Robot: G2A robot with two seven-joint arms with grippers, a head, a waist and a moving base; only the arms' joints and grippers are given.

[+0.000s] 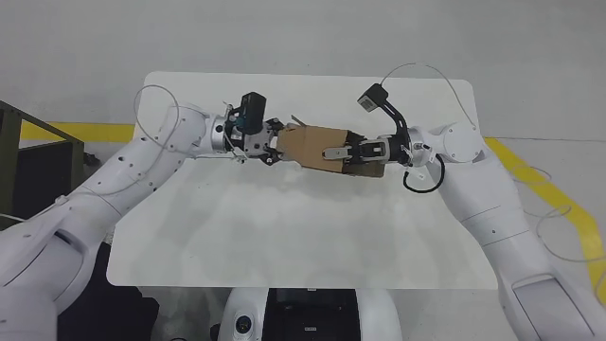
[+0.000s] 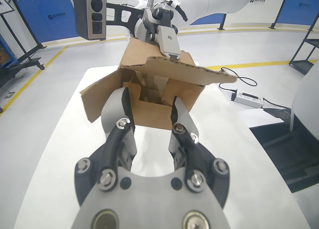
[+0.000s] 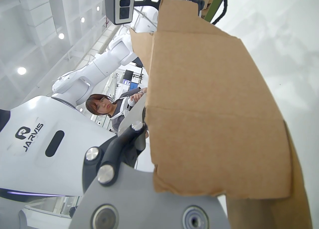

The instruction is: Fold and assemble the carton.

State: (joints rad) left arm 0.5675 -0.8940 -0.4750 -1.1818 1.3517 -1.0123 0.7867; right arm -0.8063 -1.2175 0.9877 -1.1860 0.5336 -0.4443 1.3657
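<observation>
"Top view first: where was the carton [image 1: 317, 145]?"

"Over the middle of the table [image 1: 284, 246], between my two wrists. My right jaws were clamped on its top wall. My left jaws stood open at its mouth, astride the lower flap [image 2: 152, 112]."

"How would it handle?"

"Light, stiff corrugated board, I judged, but easily creased. Best taken at a flap's edge, near the fold."

Bright even light, round ceiling lamps [image 3: 22, 70], soft shadows, edges bowed
</observation>
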